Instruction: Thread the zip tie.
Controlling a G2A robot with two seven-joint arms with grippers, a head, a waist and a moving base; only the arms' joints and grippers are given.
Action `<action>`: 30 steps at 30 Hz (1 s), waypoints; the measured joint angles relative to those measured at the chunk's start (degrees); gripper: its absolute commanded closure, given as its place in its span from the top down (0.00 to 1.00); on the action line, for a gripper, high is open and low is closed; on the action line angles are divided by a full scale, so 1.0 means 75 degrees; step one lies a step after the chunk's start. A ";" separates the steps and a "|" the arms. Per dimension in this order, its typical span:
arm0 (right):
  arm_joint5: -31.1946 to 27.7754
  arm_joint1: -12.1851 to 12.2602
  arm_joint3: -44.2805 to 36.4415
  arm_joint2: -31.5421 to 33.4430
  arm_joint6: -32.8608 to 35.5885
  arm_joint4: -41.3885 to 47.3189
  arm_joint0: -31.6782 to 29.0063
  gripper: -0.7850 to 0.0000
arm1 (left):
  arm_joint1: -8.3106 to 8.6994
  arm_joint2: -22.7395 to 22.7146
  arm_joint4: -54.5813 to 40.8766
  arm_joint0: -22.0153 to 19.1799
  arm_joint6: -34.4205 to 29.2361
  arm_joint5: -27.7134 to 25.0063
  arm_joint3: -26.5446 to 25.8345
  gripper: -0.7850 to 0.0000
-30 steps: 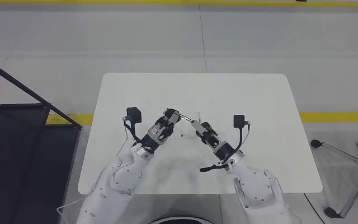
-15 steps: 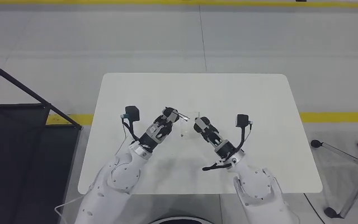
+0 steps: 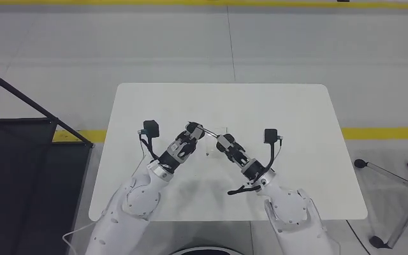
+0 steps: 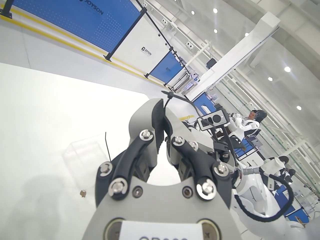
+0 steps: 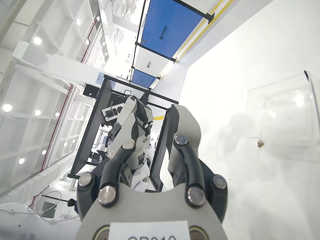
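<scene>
**Item 1, zip tie** (image 4: 169, 95). Black and thin. It is held in the air over the middle of the tabletop (image 3: 287, 108) and touches nothing below. The head stands just above the tips of my left tool (image 4: 161, 118). The tail arcs away from the head toward my right arm. I cannot tell whether the tail has entered the head, and I judge it not yet threaded.

**Item 2, left tool.** Clamped narrow on the tie just under the head. It sits where it was a second ago.

**Item 3, right tool** (image 5: 153, 106). The jaws are apart, with nothing I can make out between them. The left tool shows through the gap, farther off. Over the last second this tool has slid in toward the left one, so the space between the two is smaller.

**Meaning, as I judge it.** The tail is now close enough to pinch. A grip on it comes next, then steering its tip into the head. The strap looks springy and may flick aside.

**Item 4, clear box** (image 4: 82, 151). On the tabletop below the tools. A brown crumb (image 4: 82, 193) lies near it.
</scene>
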 measured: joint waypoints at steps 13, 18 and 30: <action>0.0021 0.0028 0.0031 -0.0250 -0.0084 -0.0054 0.0140 0.27 | -0.0018 0.0084 0.0032 -0.0068 -0.0072 -0.0022 0.0095 0.00; 0.0086 0.0042 0.0052 -0.0301 -0.0105 -0.0050 0.0182 0.26 | -0.0023 0.0099 0.0023 -0.0085 -0.0093 -0.0056 0.0125 0.00; 0.0189 0.0072 0.0111 -0.0347 -0.0180 0.0079 0.0280 0.24 | -0.0019 0.0106 0.0057 -0.0051 -0.0120 -0.0280 0.0148 0.00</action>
